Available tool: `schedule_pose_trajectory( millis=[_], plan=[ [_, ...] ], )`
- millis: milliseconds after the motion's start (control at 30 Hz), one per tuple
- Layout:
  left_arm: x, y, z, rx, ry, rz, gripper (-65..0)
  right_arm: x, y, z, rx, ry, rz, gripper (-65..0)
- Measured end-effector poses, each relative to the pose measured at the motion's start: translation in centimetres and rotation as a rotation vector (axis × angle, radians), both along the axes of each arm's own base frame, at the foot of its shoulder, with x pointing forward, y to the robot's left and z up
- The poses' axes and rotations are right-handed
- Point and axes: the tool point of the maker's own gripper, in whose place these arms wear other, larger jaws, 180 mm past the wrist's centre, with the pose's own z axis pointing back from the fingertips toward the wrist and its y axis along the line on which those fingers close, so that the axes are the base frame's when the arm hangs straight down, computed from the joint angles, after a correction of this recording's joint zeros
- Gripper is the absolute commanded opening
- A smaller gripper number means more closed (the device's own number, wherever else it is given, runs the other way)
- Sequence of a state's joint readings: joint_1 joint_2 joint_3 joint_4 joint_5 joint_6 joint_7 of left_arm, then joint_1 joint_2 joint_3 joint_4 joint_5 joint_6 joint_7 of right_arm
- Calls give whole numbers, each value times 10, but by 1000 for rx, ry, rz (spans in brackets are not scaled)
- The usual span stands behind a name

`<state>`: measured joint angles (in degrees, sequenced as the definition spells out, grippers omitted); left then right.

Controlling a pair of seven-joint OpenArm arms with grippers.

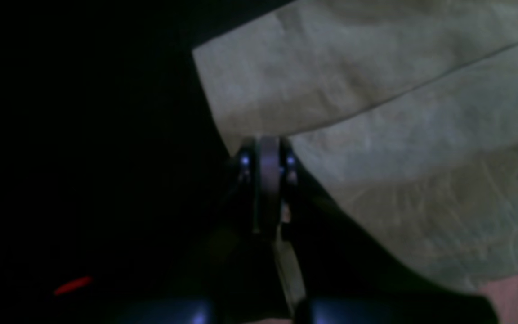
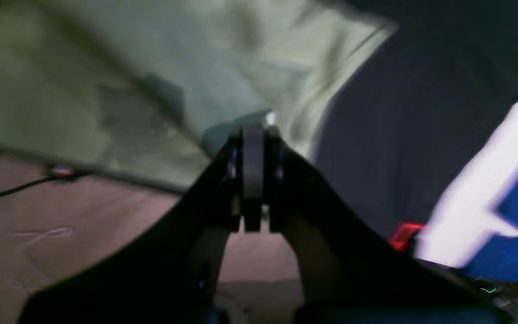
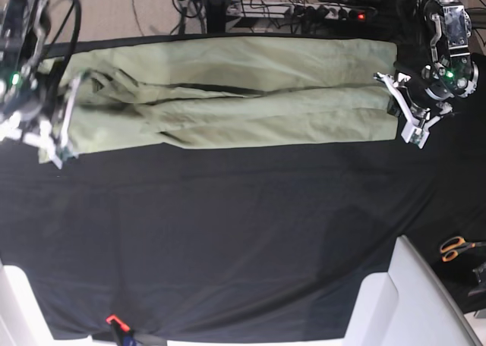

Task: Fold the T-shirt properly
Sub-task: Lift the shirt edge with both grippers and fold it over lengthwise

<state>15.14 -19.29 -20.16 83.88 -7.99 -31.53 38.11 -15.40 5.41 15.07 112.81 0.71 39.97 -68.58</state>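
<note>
we see the t-shirt [image 3: 228, 95] folded into a long band along the far edge of the desk [image 3: 228, 232], the left claw [image 3: 401, 107] and the right claw [image 3: 61, 126] each clamped on one end of it.

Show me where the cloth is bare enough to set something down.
Free: the black table cloth from the T-shirt down to the near edge. Crowded: the far strip, with the shirt between the left end effector and the right end effector.

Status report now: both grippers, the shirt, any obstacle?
Left gripper shut on pale sage-green cotton T-shirt. Right gripper shut on its other end. Shirt lies in a long band on black table cloth. Nothing in the way.
</note>
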Motion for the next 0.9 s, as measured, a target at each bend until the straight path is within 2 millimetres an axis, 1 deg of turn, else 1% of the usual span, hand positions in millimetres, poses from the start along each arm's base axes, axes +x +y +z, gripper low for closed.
schedule_pose_trajectory(
  millis=[67, 100, 200, 333, 400, 533, 567, 700, 767, 833, 900],
  plan=[
    [0, 1, 0, 2, 0, 0, -650, -20, 2, -10, 14, 50, -26, -650],
    [0, 1, 0, 4, 1, -1, -650, -26, 3, -13, 20, 61, -31, -650],
    [0, 0, 0, 1, 0, -1, -650, -39, 5, -18, 26, 82, -29, -650],
    [0, 2, 0, 4, 1, -1, -650, -55, 12, -25, 47, 103, -35, -650],
    [0, 2, 1, 5, 0, -2, -650, -54, 17, -25, 68, 93, -32, -650],
    [0, 2, 1, 4, 1, -1, -650, -57, 15, -25, 58, 100, -31, -650],
    [0, 1, 1, 4, 0, -1, -650, -55, 14, -25, 50, 100, -33, -650],
    [0, 2, 1, 5, 1, -1, -650, -18, 18, -11, 68, 5, -24, -650],
    [0, 1, 1, 4, 0, -1, -650, -15, 17, -12, 72, -1, -24, -650],
    [0, 2, 1, 5, 1, -1, -650, -19, 12, -14, 52, 27, -35, -650],
    [0, 2, 1, 5, 1, -1, -650, -12, 12, -11, 52, 9, -35, -650]
  ],
)
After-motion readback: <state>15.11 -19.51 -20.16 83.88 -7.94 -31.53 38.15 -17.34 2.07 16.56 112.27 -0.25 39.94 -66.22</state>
